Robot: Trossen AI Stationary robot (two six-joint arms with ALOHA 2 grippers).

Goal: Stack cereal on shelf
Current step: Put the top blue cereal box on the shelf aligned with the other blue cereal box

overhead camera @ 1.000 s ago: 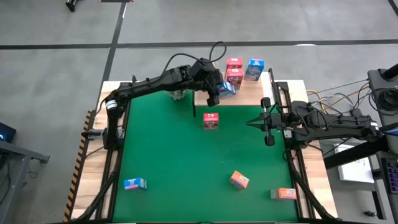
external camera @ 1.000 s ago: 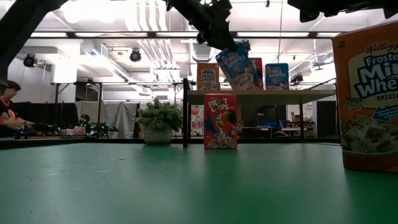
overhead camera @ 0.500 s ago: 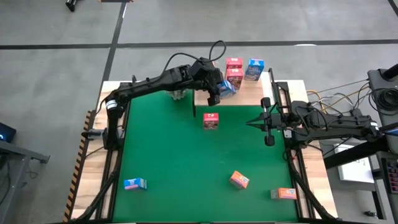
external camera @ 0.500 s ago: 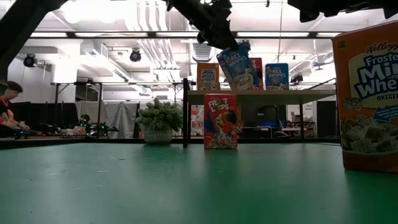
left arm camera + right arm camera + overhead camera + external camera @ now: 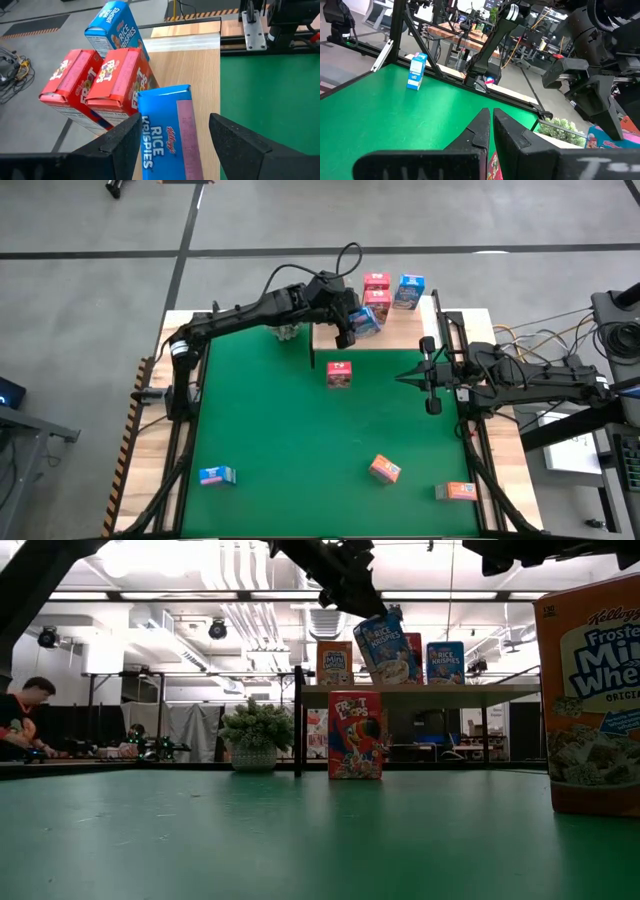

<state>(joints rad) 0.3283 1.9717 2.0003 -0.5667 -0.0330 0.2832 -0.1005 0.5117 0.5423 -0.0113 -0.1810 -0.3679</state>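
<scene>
Glossy printed cardboard cereal (image 5: 167,135), pale matt wooden shelf (image 5: 200,65), green felt table (image 5: 270,430)

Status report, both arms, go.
Left pincer open around tilted blue cereal box over shelf. Right pincer shut, idle above table's right side. Red boxes crowd the drop spot.

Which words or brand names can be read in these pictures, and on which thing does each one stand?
"Kellogg's Frosted Mini Wheats", partly cut off: orange cereal box, near the low camera.
"Froot Loops": red cereal box on the table.
"Rice Krispies", "Kellogg's": blue cereal box between the left pincer's fingers.
"Rice Krispies": upright blue box on the shelf.
Smaller print: too small to read.
</scene>
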